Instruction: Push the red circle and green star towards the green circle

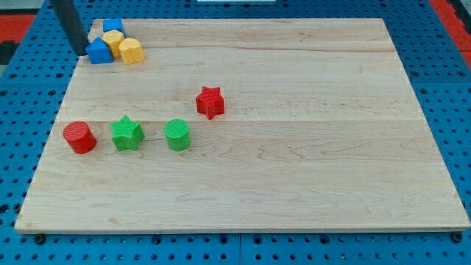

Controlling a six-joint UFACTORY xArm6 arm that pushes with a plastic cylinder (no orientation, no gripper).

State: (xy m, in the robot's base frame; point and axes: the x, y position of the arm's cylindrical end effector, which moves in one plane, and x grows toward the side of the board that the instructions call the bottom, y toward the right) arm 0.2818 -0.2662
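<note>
Now: tip (81, 53) top left, touching blue block (99, 51) | no jaws, holds nothing | red circle (79, 138), green star (126, 133), green circle (176, 135) in row | red star (210, 101) apart | yellow blocks (125, 48) clustered there

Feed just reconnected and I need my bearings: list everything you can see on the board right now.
red circle: one, red, left edge of the board
green star: one, green, between the two circles
green circle: one, green, right of the star
red star: one, red, up-right of the green circle
blue blocks: two, blue, top-left cluster
yellow blocks: two, yellow, same cluster
board: one, pale wood
my tip: dark rod, just left of the cluster
</note>
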